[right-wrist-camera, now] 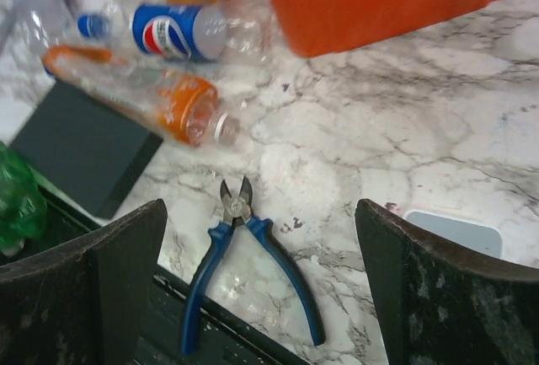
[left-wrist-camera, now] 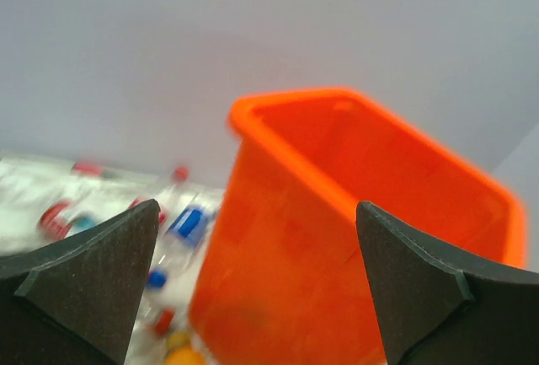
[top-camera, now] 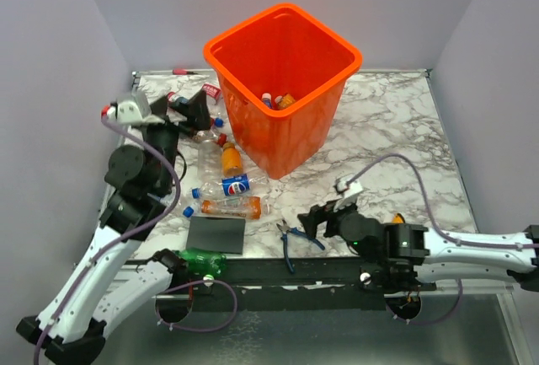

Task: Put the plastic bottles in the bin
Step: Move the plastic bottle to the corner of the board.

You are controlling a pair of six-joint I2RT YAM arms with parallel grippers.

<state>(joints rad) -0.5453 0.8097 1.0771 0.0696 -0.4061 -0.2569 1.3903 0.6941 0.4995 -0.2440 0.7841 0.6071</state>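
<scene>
The small clear plastic bottles [top-camera: 208, 152] are mostly not yet in the large bright orange plastic bin [top-camera: 286, 137]. Only a few, among them a blue-capped one and an orange one, show at the bottom of the bin in the top view. The job looks to be in its early part. The rest lie on their sides on the white marbled tabletop [top-camera: 387, 120], in a loose cluster just left of the bin. They include a blue-labelled cola bottle [right-wrist-camera: 189, 32], a long orange-labelled bottle [right-wrist-camera: 160, 99] and an orange-tinted bottle [top-camera: 231, 159]. More red- and blue-capped ones lie further back. A crumpled green bottle [top-camera: 202, 261] rests apart at the near edge, beside a flat black square pad [top-camera: 216, 234].

The bin stands upright at the middle rear of the tabletop. The left tool [left-wrist-camera: 257, 206] is spread wide and holds nothing, raised beside the bin's left wall above the cluster. The right tool [right-wrist-camera: 261, 205] is also wide open and empty. It hovers low over blue-handled pliers [right-wrist-camera: 244, 222], well apart from the bottles.
</scene>
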